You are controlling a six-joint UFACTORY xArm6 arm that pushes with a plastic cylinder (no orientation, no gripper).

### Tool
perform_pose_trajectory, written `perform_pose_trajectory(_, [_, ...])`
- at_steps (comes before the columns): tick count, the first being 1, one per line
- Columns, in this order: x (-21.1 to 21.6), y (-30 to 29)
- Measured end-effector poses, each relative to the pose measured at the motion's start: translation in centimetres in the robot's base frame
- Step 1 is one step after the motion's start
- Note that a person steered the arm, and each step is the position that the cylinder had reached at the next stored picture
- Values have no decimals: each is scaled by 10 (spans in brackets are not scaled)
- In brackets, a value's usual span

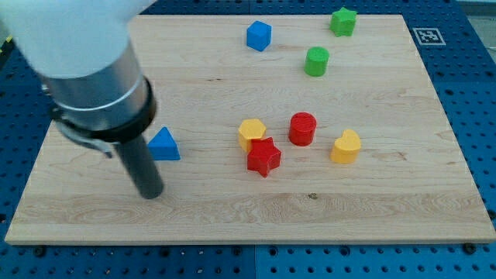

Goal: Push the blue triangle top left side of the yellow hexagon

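**A:** ok so where's everything placed on the pale wooden table (372, 209) right now?

**B:** The small blue triangle block (163, 145) is found toward the view's left, roughly mid-height on the table. The yellow hexagon block (251, 132) is seen well to the view's right of it, near the middle, so the two are clearly apart. Touching the hexagon's lower right edge, a red star-shaped block (263, 156) is seen, and a red cylinder block (302, 129) is placed just to the view's right of those two. A yellow heart-like block (346, 146) is set a bit further right.

**A:** and the arm? claw status?

**B:** No claw is fitted here, so nothing is clenched or released, only a straight dark rod under a big grey-and-white housing. My tip (150, 194) is planted on the table just below and slightly to the view's left of the blue triangle. The rod's shaft is seen right beside the triangle's left edge; whether it's actually touching can't be told from this angle.

**A:** anything up top?

**B:** A blue cube-ish block (259, 36), a green cylinder block (316, 61) and a green star-like block (343, 22) are spread along the view's top right, well away from the rest.
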State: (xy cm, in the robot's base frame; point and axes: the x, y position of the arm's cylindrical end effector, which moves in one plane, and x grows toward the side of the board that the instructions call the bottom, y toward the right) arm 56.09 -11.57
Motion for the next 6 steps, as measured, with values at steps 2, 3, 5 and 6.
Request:
perform_pose_trajectory(2, [-25, 17])
perform_pose_trajectory(3, [-39, -2])
perform_pose_trajectory(5, [-41, -21])
perform_pose_trajectory(6, [-47, -21])
